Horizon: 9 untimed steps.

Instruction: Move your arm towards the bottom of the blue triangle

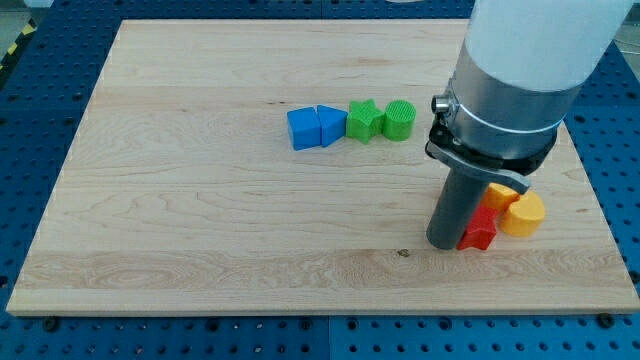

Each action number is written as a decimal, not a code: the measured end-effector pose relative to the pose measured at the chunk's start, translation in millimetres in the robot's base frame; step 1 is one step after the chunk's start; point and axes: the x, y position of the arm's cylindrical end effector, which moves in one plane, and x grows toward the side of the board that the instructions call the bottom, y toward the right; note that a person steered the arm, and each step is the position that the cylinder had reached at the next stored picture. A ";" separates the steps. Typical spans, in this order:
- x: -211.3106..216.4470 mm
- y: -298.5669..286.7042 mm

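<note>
The blue triangle [332, 125] lies near the board's middle, touching a blue cube [303, 129] on its left and a green star [364, 120] on its right. A green cylinder [399, 120] follows in the same row. My tip [443, 241] rests on the board at the view's lower right, well below and to the right of the blue triangle. It stands against the left side of a red block [480, 229].
A yellow block [523, 214] and an orange block [503, 194], partly hidden by the arm, sit just right of my tip. The wooden board [200, 220] lies on a blue perforated table [30, 80].
</note>
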 end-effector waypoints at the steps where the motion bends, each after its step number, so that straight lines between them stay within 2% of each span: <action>1: -0.1 0.8; 9: -9.4 -82.2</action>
